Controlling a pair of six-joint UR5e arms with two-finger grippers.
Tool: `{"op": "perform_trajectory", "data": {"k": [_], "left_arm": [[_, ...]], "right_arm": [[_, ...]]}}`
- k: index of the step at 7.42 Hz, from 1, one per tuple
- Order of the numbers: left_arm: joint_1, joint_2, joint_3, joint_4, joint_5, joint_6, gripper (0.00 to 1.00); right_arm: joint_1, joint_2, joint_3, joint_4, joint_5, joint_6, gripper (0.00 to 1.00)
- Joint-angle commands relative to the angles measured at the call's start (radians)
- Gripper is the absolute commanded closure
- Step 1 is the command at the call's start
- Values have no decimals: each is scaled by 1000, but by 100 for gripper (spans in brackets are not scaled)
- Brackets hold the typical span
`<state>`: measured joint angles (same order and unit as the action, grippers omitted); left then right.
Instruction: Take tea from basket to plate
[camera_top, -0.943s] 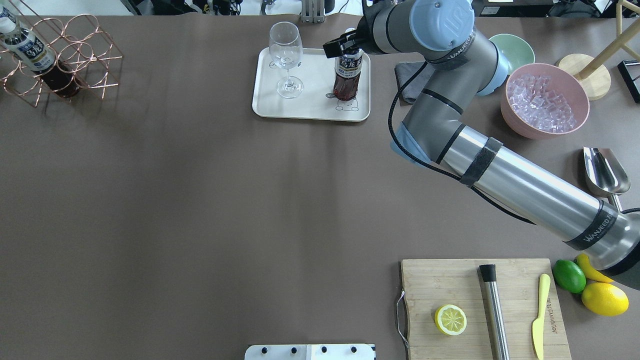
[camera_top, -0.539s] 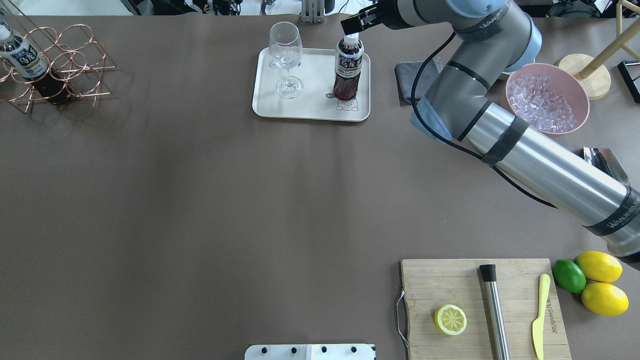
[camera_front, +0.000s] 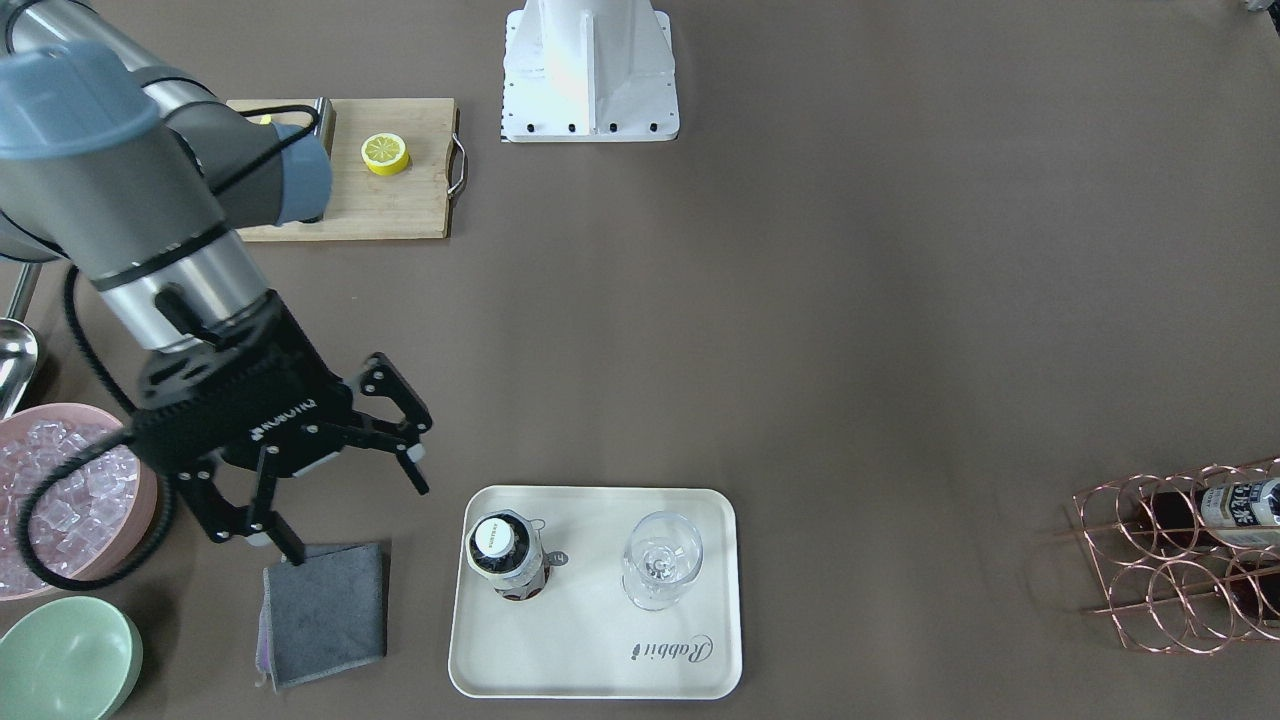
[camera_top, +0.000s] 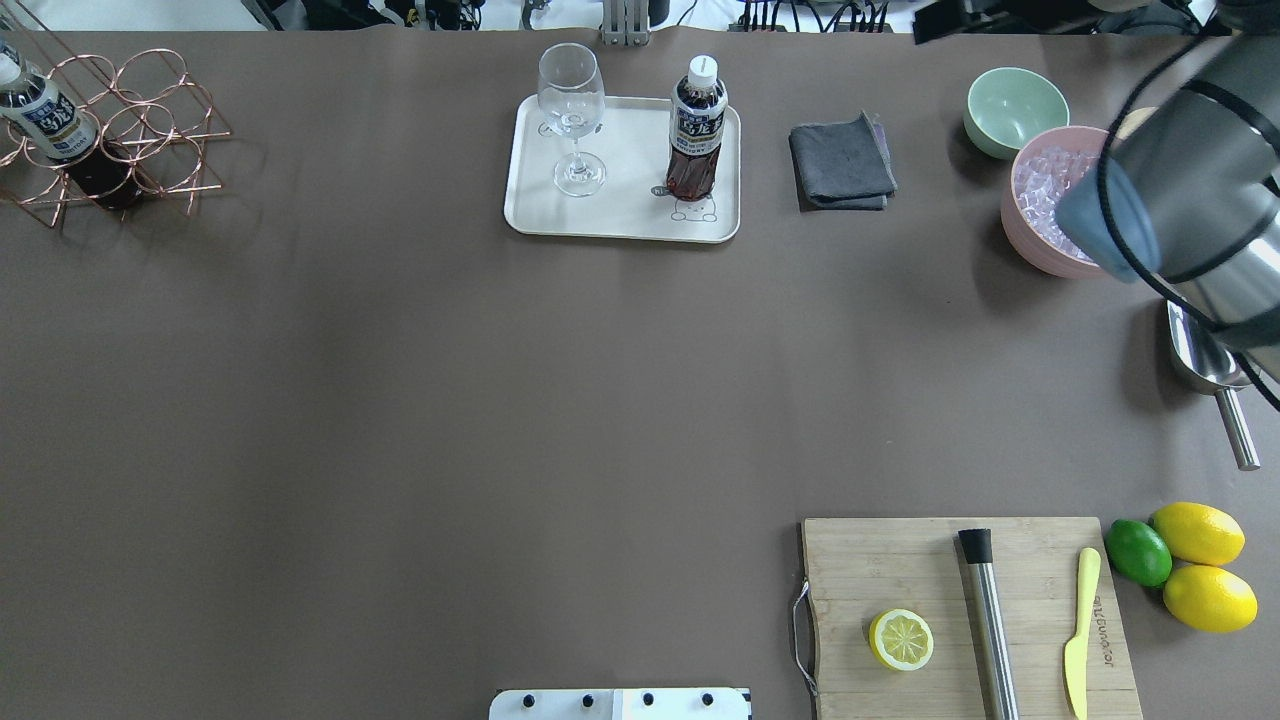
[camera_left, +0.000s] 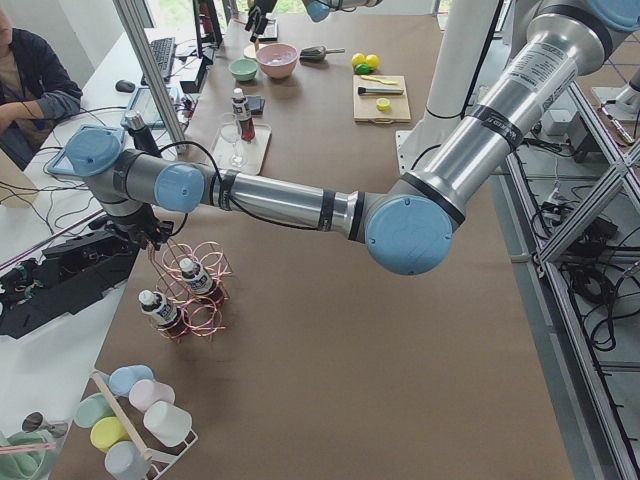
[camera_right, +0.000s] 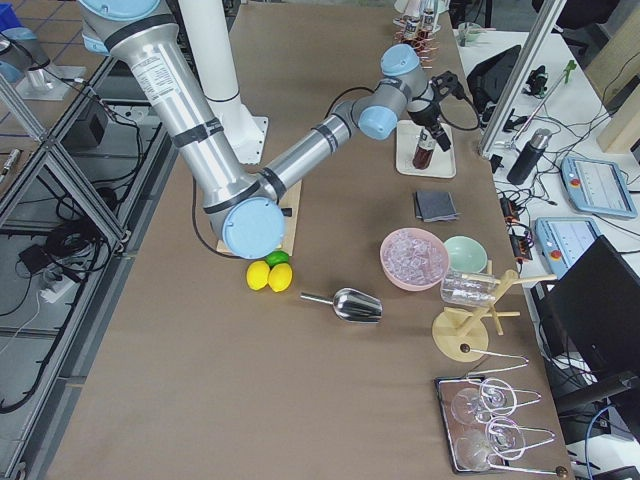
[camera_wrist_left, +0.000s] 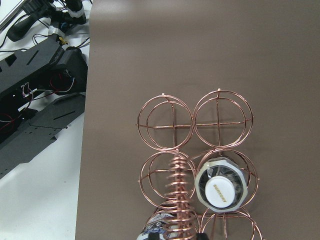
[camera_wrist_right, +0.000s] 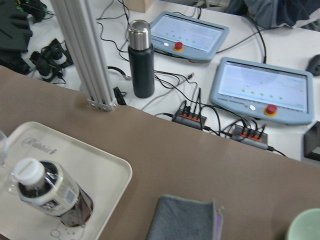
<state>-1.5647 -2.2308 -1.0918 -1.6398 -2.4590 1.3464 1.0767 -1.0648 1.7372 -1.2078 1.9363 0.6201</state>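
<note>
Exterior front-facing: right gripper (camera_front: 357, 520), jaws apart, off the plate (camera_front: 457, 640) edge; left gripper (camera_left: 155, 240) jaws, cannot tell

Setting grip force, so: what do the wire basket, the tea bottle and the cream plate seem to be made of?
Basket: thin metal wire, glossy copper-toned finish with bright glints.
Tea bottle: clear, probably plastic; dark liquid shows through, white cap, printed label.
Plate: smooth matte cream, likely plastic or melamine; look leaves it open.
</note>
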Motion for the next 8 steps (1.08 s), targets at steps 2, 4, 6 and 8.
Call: {"op": "perform_trajectory", "data": {"k": [2, 4, 6, 8], "left_arm": [[0, 6, -20, 1, 0, -6, 3], [-5, 10, -57, 18, -3, -12, 2], [-18, 80, -182, 27, -5, -109, 2], [-40, 135, -278, 172, -6, -311, 2]], "right_arm": [[98, -410, 73, -70, 87, -17, 0], [158, -522, 20, -110, 151, -208, 0], [262, -521, -19, -237, 277, -284, 0], [348, -561, -83, -231, 411, -367, 0]]}}
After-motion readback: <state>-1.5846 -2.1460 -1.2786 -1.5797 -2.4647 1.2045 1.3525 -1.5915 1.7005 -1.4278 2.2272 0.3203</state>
